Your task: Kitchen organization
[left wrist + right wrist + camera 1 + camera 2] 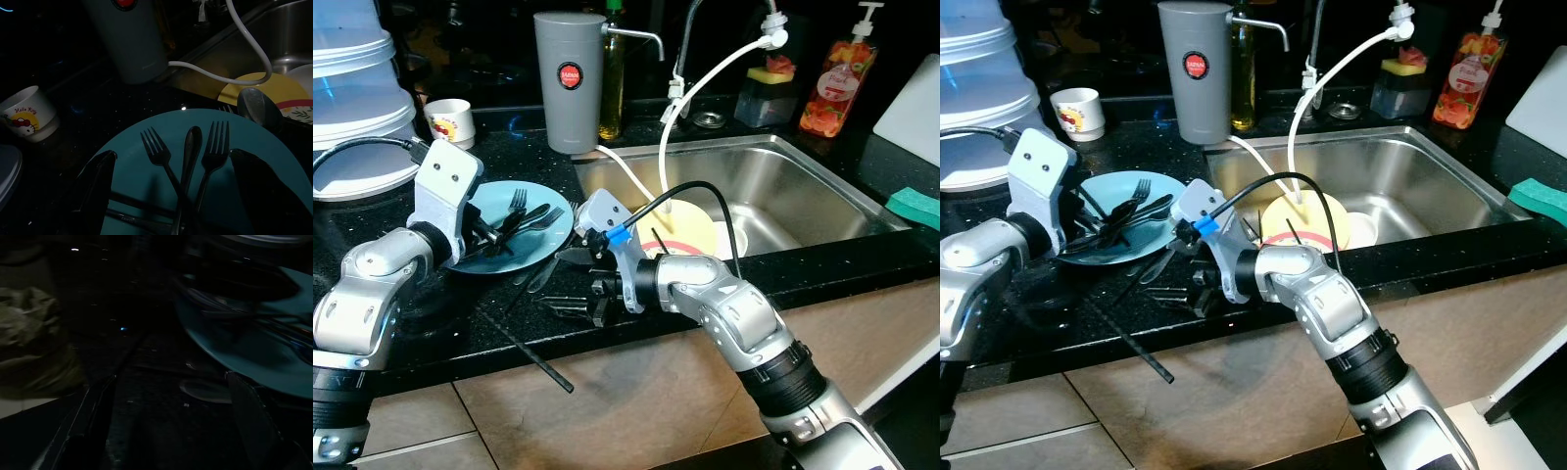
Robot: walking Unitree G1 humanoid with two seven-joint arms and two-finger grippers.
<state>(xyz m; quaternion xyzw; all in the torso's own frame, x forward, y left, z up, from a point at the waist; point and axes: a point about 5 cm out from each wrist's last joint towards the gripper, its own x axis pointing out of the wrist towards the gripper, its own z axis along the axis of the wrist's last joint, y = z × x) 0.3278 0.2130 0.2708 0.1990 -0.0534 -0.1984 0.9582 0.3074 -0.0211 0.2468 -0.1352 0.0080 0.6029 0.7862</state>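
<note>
- Cutlery point(188, 161) lies on a teal plate point(146, 181) on the black counter point(509, 323), left of the sink point(803, 186): two forks, a spoon between them, dark handles crossing near the plate's front edge
- left gripper point(173, 196) hovers low over the near side of the plate, fingers point(95, 186) spread wide either side of the crossed handles, holding nothing
- right gripper point(171, 431) sits low over the counter just in front of the plate's edge, fingers point(93, 416) wide apart, nothing between them
- more dark utensils lie on the counter just under the right gripper; which kind, cannot tell
- black chopstick point(524, 348) lies loose on the counter, its tip sticking past the front edge
- big spoon point(259, 107) rests off the plate's rim on the sink side
- yellow plate point(690, 230) and a white dish point(1359, 230) sit in the sink, white hose point(705, 83) hanging down onto them
- grey canister point(570, 83) stands behind the plate near the sink corner, oil bottle point(612, 88) just beside it
- small white cup point(449, 121) with a cartoon print stands at the back left, near stacked white tubs point(352, 98)
- soap bottle point(837, 83) and a sponge holder point(769, 88) stand behind the sink, green sponge point(913, 206) on the far right counter
</note>
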